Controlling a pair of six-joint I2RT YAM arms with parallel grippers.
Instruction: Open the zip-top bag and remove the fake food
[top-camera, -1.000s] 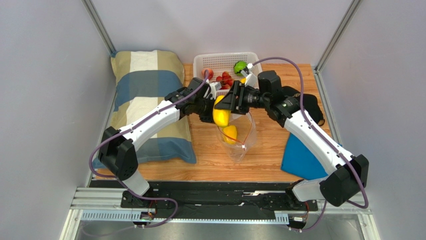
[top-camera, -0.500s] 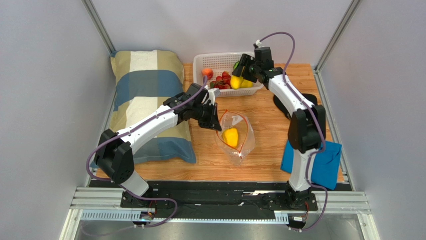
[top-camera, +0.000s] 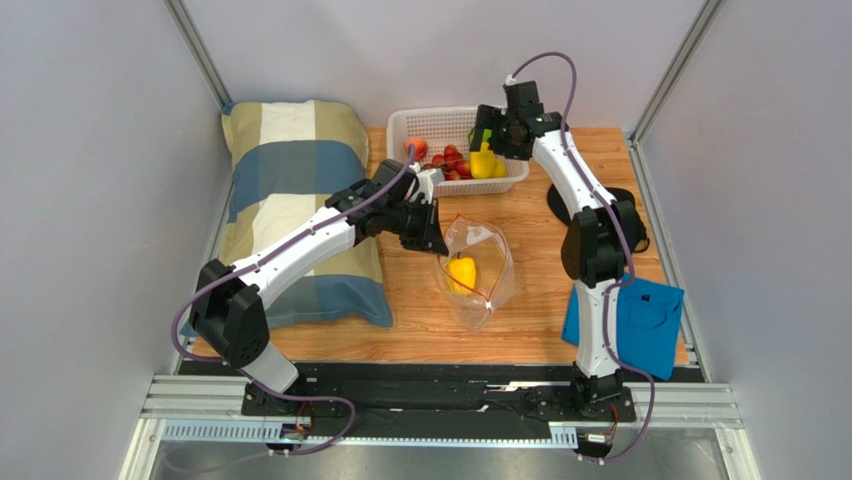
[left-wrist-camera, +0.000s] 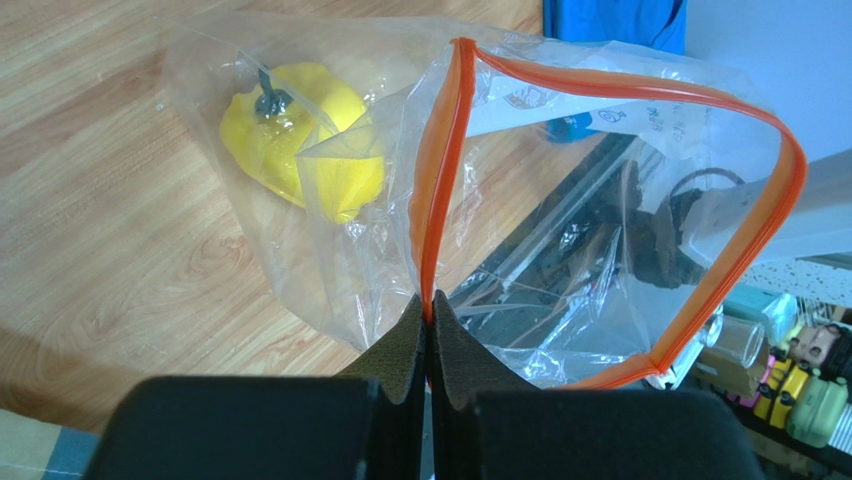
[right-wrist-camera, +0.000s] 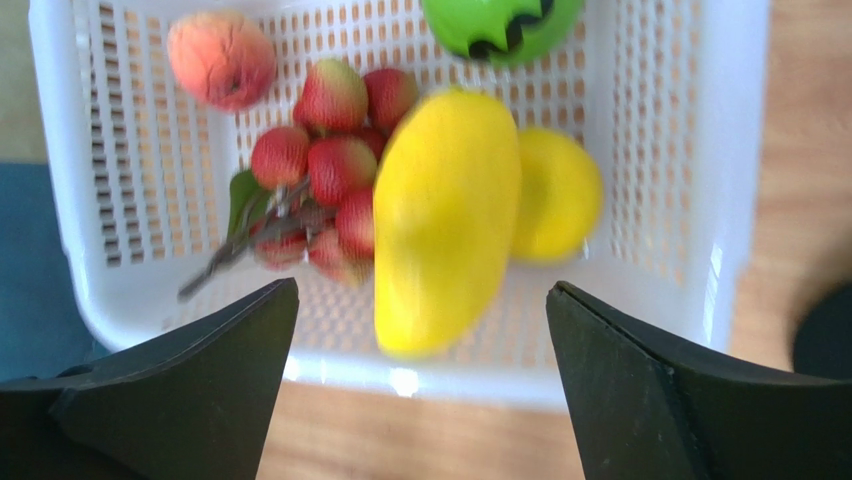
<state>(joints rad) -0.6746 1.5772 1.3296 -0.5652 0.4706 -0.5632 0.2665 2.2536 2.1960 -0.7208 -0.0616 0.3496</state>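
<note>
- A blue cloth (top-camera: 645, 320) lies at the near right corner of the wooden table (top-camera: 420, 325), partly over its right edge.
- The zip-top bag (top-camera: 480, 275) sits in the middle of the table, with its closed end toward the near side and its mouth raised toward the far side. In the left wrist view the bag (left-wrist-camera: 600, 250) gapes open, and its orange zip strip (left-wrist-camera: 440, 170) forms a wide loop.
- One yellow pepper (top-camera: 461, 272) is inside the bag, low on its left side and resting against the table through the plastic (left-wrist-camera: 290, 130).
- The left gripper (top-camera: 428, 228) is at the bag's far left corner. Its jaws are pressed together on the zip strip, pinching the bag's rim (left-wrist-camera: 428, 335).
- A plaid pillow (top-camera: 290, 190) fills the left side, from close to the near edge to the far edge.
- A white perforated basket (top-camera: 420, 120) stands at the far edge, centre right.
- In the basket (right-wrist-camera: 70, 200) are a peach (right-wrist-camera: 221, 58) at the far left, red berries (right-wrist-camera: 325, 170) on a stem, a green fruit (right-wrist-camera: 500, 22) at the far right and a round yellow fruit (right-wrist-camera: 560, 195).
- A long yellow fruit (right-wrist-camera: 445, 215) shows blurred beside the round one. I cannot tell whether it rests on the basket floor.
- The right gripper (top-camera: 487, 140) hangs above the basket's right half. Its jaws (right-wrist-camera: 422, 295) are spread wide and hold nothing.
</note>
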